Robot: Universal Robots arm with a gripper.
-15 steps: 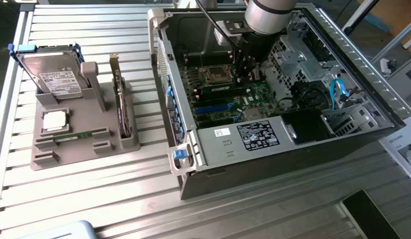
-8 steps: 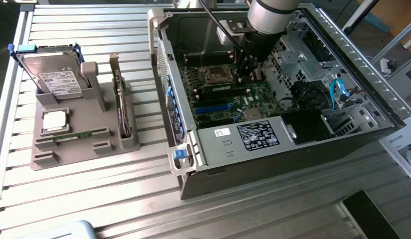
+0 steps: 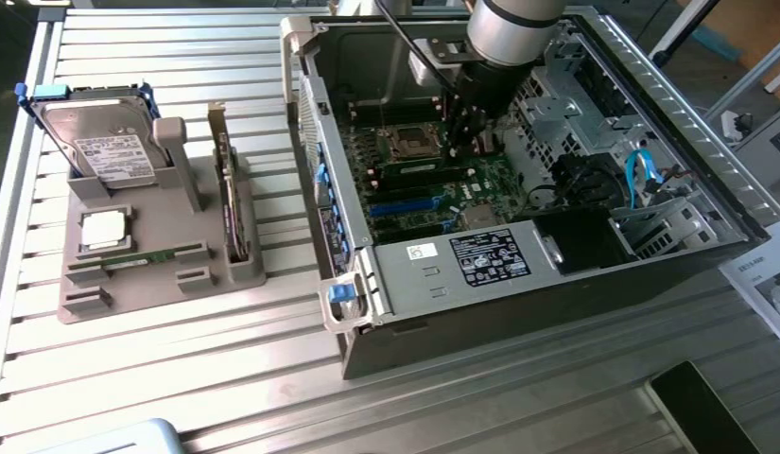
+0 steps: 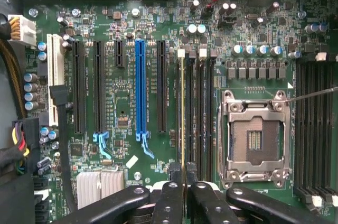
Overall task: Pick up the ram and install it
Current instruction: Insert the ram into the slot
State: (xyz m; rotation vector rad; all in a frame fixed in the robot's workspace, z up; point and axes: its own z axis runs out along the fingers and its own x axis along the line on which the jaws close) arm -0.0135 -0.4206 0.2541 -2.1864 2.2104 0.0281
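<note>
My gripper (image 4: 183,188) is shut on the ram (image 4: 182,113), a thin green stick seen edge-on as a narrow yellowish line. The stick runs along the outermost of the black memory slots (image 4: 191,113) beside the empty processor socket (image 4: 255,139); I cannot tell whether it is seated in that slot or just above it. In the exterior view the gripper (image 3: 469,142) reaches down into the open computer case (image 3: 364,274), over the green motherboard (image 3: 422,194) near the socket.
A grey holder (image 3: 125,284) at the exterior view's left carries a silver hard drive (image 3: 102,147), an upright expansion card (image 3: 226,189), a square chip and another thin green stick (image 3: 156,257). Blue and black expansion slots (image 4: 140,92) lie beside the memory slots. Cables (image 3: 635,175) cross the case.
</note>
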